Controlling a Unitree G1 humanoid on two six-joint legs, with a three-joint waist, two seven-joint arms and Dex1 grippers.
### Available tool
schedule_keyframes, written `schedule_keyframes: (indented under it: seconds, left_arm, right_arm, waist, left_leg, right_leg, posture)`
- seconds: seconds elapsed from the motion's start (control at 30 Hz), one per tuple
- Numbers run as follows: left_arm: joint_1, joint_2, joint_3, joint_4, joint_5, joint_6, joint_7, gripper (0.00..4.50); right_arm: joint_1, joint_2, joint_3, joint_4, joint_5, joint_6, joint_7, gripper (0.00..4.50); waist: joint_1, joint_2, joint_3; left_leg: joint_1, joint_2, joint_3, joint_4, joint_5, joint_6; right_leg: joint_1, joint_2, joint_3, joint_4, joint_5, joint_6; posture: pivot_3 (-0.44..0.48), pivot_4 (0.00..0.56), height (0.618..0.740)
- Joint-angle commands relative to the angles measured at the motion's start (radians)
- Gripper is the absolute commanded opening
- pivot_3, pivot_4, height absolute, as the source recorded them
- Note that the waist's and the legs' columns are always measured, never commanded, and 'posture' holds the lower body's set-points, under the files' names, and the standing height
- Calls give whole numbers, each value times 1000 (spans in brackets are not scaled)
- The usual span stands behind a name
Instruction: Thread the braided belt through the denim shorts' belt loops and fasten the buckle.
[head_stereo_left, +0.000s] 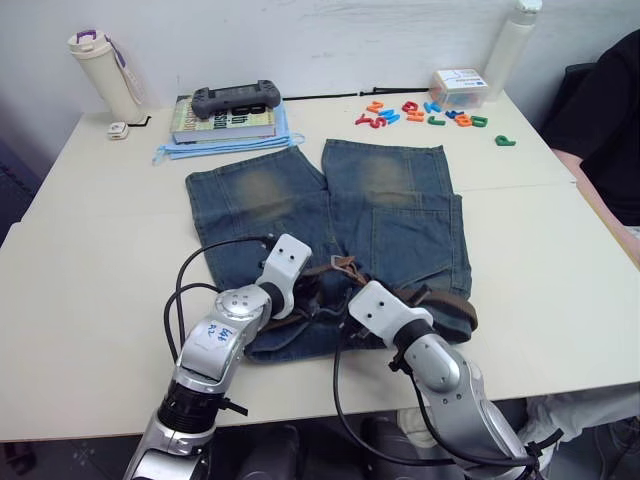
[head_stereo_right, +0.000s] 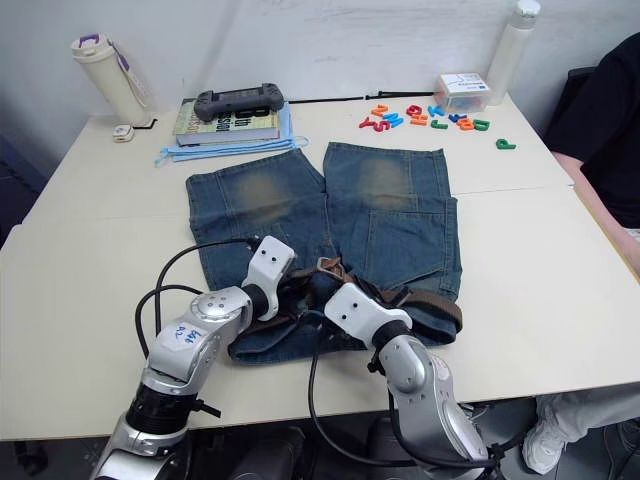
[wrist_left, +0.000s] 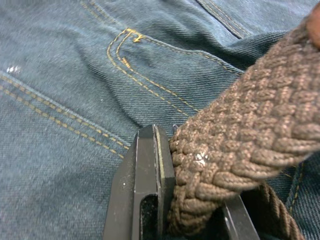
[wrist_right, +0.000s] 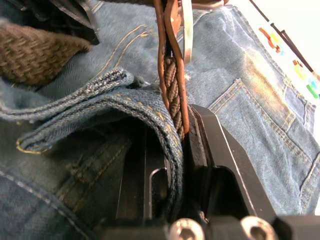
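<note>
both grippers work at the near waistband of the denim shorts. the left gripper pinches the braided belt, which runs away from its fingers; the right gripper clamps waistband and belt together — buckle end just beyond, nearer the right arm.

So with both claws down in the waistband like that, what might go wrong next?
The left gripper pinches the thick braided belt near its fingertips, so the strap could slip out on a pull. The right gripper has denim shorts fabric clamped together with the belt's tan end, so tugging might drag the waistband along rather than feed the belt. The shorts lie loose on the table and may bunch up.
</note>
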Motion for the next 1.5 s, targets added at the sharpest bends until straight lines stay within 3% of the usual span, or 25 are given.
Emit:
schedule_keyframes:
  seconds: [0.03, 0.47, 0.53, 0.57, 0.8, 1.1, 1.27, 1.5]
  left_arm:
    - [11, -18, -36, 30, -13, -8, -26, 0]
    - [22, -21, -36, 16, -20, -65, -79, 0]
    - [22, -24, -34, 21, -20, -66, -79, 0]
    - [22, -25, -33, 22, -19, -67, -79, 0]
    - [25, -29, -32, 24, -17, -70, -80, 0]
    - [24, -34, -35, 28, -17, -72, -85, 0]
    - [25, -36, -38, 29, -17, -75, -90, 0]
    - [26, -39, -39, 31, -12, -82, -92, 0]
  right_arm:
    - [-1, -4, 14, -18, -24, 21, 39, 28]
    - [-23, -23, -7, -50, -13, -3, 126, 28]
    - [-22, -30, -31, -66, 7, -10, 147, 1048]
    - [-21, -33, -39, -71, 15, -13, 155, 1202]
    - [7, -119, -128, -170, 79, 8, 274, 4274]
    - [-64, -236, -350, -274, 258, -46, 404, 4274]
    - [-137, -367, -346, -164, 197, -268, 377, 4274]
    - [-171, -420, -332, -121, 202, -416, 387, 4274]
  waist:
    - [0, 0, 0]
    - [-4, 0, 0]
    - [-3, 0, 0]
    - [-3, 0, 0]
    - [-1, -1, 1]
    - [-1, -2, 1]
    - [-1, -2, 1]
    - [2, -3, 2]
  left_leg:
    - [0, 0, 0, 0, 0, 0]
    - [0, 0, 0, -3, 0, 0]
    - [0, 0, 0, -4, 0, 0]
    - [0, 0, 0, -4, 0, 0]
    - [-1, 0, 0, -5, 0, 0]
    - [-1, 0, 0, -6, 0, 0]
    - [-1, 0, 0, -7, 0, 1]
    - [-1, 0, 0, -10, 0, 1]
  right_leg:
    - [0, 0, 0, 0, 0, 0]
    - [-1, 0, 0, -2, 0, 0]
    - [-1, 0, 0, -2, 0, 0]
    - [-1, 0, 0, -3, 0, 0]
    - [-1, 0, 0, -4, 0, 0]
    - [-1, 0, 0, -5, 0, 0]
    - [-1, -1, -1, -7, 0, 0]
    - [-1, -1, -1, -10, 0, 1]
  posture:
    - [0, 150, 730]
    - [0, 150, 730]
    - [0, 150, 730]
    - [0, 150, 730]
    - [0, 150, 730]
    - [0, 150, 730]
    - [0, 150, 730]
    - [0, 150, 730]
